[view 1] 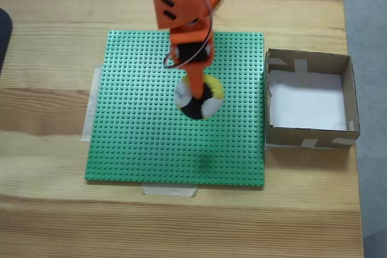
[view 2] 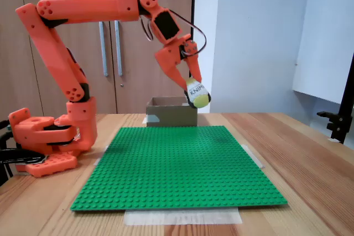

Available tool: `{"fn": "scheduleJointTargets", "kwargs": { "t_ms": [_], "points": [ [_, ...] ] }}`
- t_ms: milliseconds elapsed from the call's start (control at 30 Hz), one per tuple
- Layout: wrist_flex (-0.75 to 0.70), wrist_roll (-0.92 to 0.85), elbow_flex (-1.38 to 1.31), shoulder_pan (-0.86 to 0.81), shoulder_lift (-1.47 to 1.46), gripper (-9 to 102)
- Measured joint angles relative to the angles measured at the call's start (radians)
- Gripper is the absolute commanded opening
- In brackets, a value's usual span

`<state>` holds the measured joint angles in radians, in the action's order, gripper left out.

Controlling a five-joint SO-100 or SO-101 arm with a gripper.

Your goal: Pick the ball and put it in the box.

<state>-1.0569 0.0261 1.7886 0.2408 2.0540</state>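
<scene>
Yellow, black and white, the ball (view 2: 197,94) hangs in the air, held between the two fingers of the gripper (view 2: 193,91), well above the green studded mat (view 2: 177,164). In the fixed view from above, the ball (view 1: 199,98) appears over the middle of the mat (view 1: 139,137), and a faint shadow lies on the mat below it. The picking seems done, and the carrying step is in hand. The box (view 1: 347,92) stands on the wooden table (view 1: 54,222) just beside the mat's right edge in that view, with nothing inside it. The next move, I think, must bring the ball sideways over the box wall and only then let the fingers part. The orange arm (view 2: 83,9) rises from its base, bends forward at the elbow, and the wrist points down.
</scene>
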Motion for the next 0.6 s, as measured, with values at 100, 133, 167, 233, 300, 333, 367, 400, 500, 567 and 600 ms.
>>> {"fn": "scheduleJointTargets", "kwargs": {
  "t_ms": [100, 133, 167, 233, 300, 333, 367, 400, 500, 567, 600],
  "points": [
    [-0.017, 0.014, -0.014, 0.06, 0.032, -1],
    [-0.023, 0.018, -0.029, 0.084, 0.037, -1],
    [-0.028, 0.025, -0.041, 0.109, 0.044, -1],
    [-0.035, 0.034, -0.06, 0.163, 0.063, -1],
    [-0.04, 0.041, -0.077, 0.215, 0.074, -1],
    [-0.041, 0.046, -0.083, 0.239, 0.077, -1],
    [-0.043, 0.051, -0.089, 0.262, 0.077, -1],
    [-0.043, 0.051, -0.094, 0.282, 0.078, -1],
    [-0.043, 0.051, -0.095, 0.341, 0.08, -1],
    [-0.043, 0.051, -0.095, 0.388, 0.08, -1],
    [-0.043, 0.051, -0.097, 0.413, 0.08, -1]
  ]
}}
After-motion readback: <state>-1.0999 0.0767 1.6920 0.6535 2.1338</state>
